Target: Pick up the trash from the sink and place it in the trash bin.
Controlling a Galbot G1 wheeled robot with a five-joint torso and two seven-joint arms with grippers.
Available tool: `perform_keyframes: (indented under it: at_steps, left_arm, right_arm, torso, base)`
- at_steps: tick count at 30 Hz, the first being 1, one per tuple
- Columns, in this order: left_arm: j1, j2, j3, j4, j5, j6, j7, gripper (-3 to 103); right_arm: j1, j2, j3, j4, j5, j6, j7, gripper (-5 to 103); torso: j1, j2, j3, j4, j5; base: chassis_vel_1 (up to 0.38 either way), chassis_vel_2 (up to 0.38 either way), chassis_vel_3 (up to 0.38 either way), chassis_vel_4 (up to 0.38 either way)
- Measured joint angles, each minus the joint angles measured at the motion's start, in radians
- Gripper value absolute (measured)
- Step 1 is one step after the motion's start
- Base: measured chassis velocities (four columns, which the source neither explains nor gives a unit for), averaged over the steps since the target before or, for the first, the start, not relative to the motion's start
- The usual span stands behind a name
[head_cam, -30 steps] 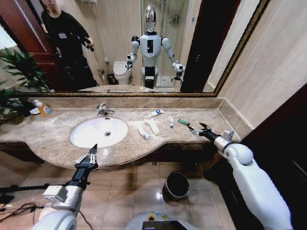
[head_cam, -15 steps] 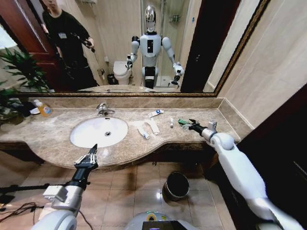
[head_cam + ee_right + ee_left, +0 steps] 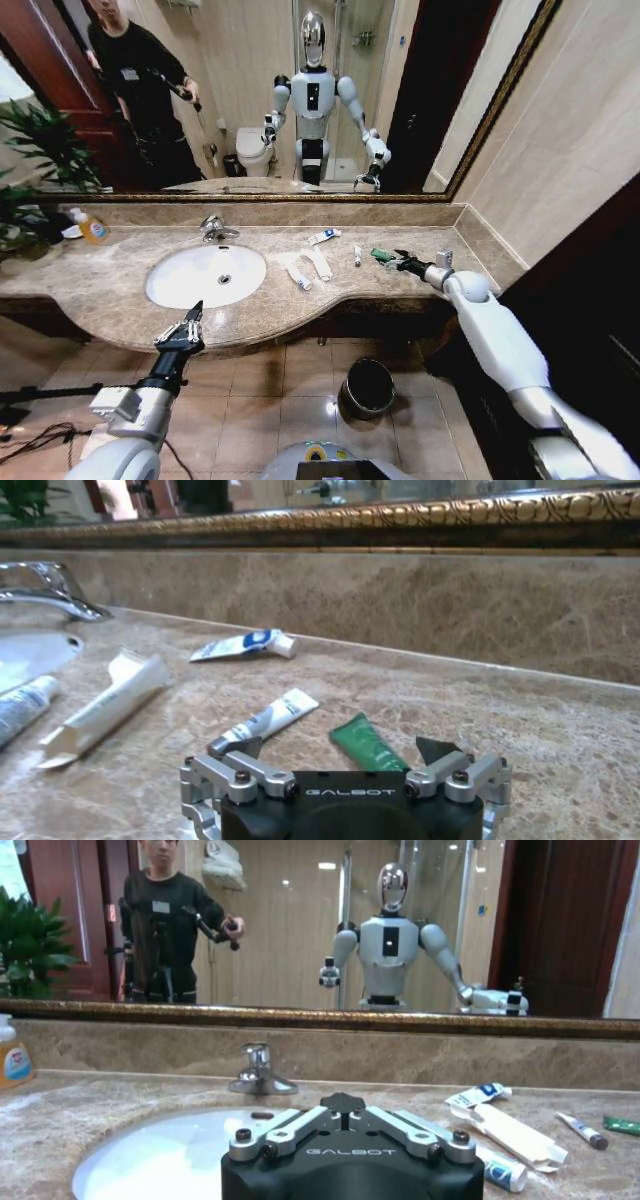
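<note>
- The right end effector (image 3: 398, 262) reaches over the marble surface (image 3: 120, 290) with its fingers apart, straddling the near end of the green packet (image 3: 366, 743) without clamping it.
- All the trash lies on the surface beside the sink (image 3: 207, 275), not in the basin: the blue-and-white tube (image 3: 324, 236) near the back wall, 2 white tubes (image 3: 318, 264) just right of the basin, a small slim tube (image 3: 357, 256), and the green packet.
- The bin (image 3: 368, 387) stands on the floor below, well apart from everything, and I see nothing in it.
- I judge the task barely begun: no piece is lifted, and all 5 are left to carry.
- The left end effector (image 3: 184, 327) hangs idle before the surface edge, fingers closed.
- "GALBOT" is printed on both wrist housings; tube lettering is too small to read.
</note>
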Motion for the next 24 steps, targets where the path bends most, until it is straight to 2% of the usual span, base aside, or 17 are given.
perform_keyframes:
  at_steps: [13, 14, 16, 19, 21, 22, 24]
  left_arm:
    - [0.000, 0.000, 0.000, 0.000, 0.000, 0.000, 0.000, 0]
    - [0.000, 0.000, 0.000, 0.000, 0.000, 0.000, 0.000, 0]
    - [0.000, 0.000, 0.000, 0.000, 0.000, 0.000, 0.000, 0]
    - [0.000, 0.000, 0.000, 0.000, 0.000, 0.000, 0.000, 0]
    - [0.000, 0.000, 0.000, 0.000, 0.000, 0.000, 0.000, 0]
    - [0.000, 0.000, 0.000, 0.000, 0.000, 0.000, 0.000, 0]
    - [0.000, 0.000, 0.000, 0.000, 0.000, 0.000, 0.000, 0]
  right_arm:
    - [0.019, 0.007, -0.004, -0.063, -0.044, 0.023, 0.004, 100]
    - [0.018, 0.013, -0.004, -0.065, -0.049, 0.025, 0.009, 102]
    - [0.018, 0.019, -0.003, -0.070, -0.060, 0.029, 0.014, 93]
    - [0.019, 0.023, -0.002, -0.075, -0.070, 0.030, 0.022, 88]
    - [0.021, 0.028, -0.002, -0.081, -0.073, 0.035, 0.035, 77]
    - [0.021, 0.028, -0.002, -0.081, -0.073, 0.035, 0.035, 77]
    - [0.021, 0.029, -0.001, -0.081, -0.075, 0.035, 0.040, 66]
  torso:
    - [0.000, 0.000, 0.000, -0.0001, -0.0001]
    - [0.000, 0.000, 0.000, -0.0001, 0.0001]
    - [0.000, 0.000, 0.000, -0.0001, -0.0001]
    - [0.000, 0.000, 0.000, -0.0001, 0.0000]
    - [0.000, 0.000, 0.000, -0.0001, 0.0000]
    - [0.000, 0.000, 0.000, -0.0001, 0.0000]
    - [0.000, 0.000, 0.000, -0.0001, 0.0000]
  base:
    - [0.000, 0.000, 0.000, 0.000]
    - [0.000, 0.000, 0.000, 0.000]
    - [0.000, 0.000, 0.000, 0.000]
    - [0.000, 0.000, 0.000, 0.000]
    - [0.000, 0.000, 0.000, 0.000]
    - [0.000, 0.000, 0.000, 0.000]
    - [0.000, 0.000, 0.000, 0.000]
